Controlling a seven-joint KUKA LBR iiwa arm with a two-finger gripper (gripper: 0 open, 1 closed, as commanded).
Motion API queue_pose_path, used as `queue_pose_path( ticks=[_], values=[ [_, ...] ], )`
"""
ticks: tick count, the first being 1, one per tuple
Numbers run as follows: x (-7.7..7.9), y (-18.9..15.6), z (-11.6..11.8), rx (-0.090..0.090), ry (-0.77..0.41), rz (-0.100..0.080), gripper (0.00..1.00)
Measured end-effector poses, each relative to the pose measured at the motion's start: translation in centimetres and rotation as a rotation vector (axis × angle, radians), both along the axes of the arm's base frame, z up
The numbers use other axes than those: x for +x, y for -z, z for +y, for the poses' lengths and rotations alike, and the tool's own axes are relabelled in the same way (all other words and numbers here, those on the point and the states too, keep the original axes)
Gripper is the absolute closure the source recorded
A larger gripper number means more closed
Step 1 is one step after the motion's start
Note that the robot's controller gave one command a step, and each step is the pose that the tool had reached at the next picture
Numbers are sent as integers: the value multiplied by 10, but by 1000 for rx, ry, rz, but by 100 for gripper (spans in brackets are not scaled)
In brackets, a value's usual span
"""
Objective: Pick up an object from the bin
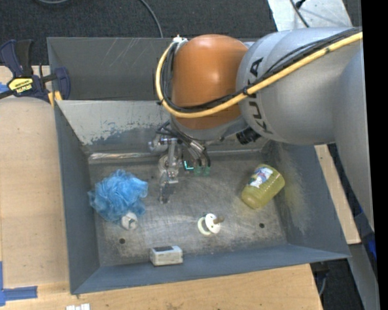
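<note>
**Where the arm (301,92) leans in, part of the bin (76,204) is hidden; five loose things lie in it**

Because the arm comes in from the right, its grey bulk and orange cover (206,78) hide the bin's back right corner and much of its back wall. Below the cover, the gripper (165,189) hangs over bare floor near the middle of the back wall. It is dark and cluttered, so I cannot tell how its jaws stand.

Five things lie on the floor, one of each kind.
- Nearest the gripper is a blue puff (118,194), by the left wall.
- A yellow bottle (263,186) lies tilted near the right wall, its label hard to read.
- A grey block (166,254) rests against the front wall.
- A white and yellow round piece (209,225) sits toward the front middle.
- A small white bit (128,220) touches the puff's front edge.
</note>
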State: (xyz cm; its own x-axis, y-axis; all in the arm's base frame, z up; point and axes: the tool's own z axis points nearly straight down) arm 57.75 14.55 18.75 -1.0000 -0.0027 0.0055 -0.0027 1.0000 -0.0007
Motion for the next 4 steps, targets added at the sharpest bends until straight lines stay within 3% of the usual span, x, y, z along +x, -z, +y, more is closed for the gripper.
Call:
queue_pose_path(
  ticks=[1, 2, 3, 4],
  values=[
    [2, -4, 0, 2, 2, -8, 0],
    [7, 45, 13, 3, -5, -15, 0],
    [12, 97, 27, 1, -113, -9, 0],
    [15, 115, 46, -1, -43, -8, 0]
  ],
)
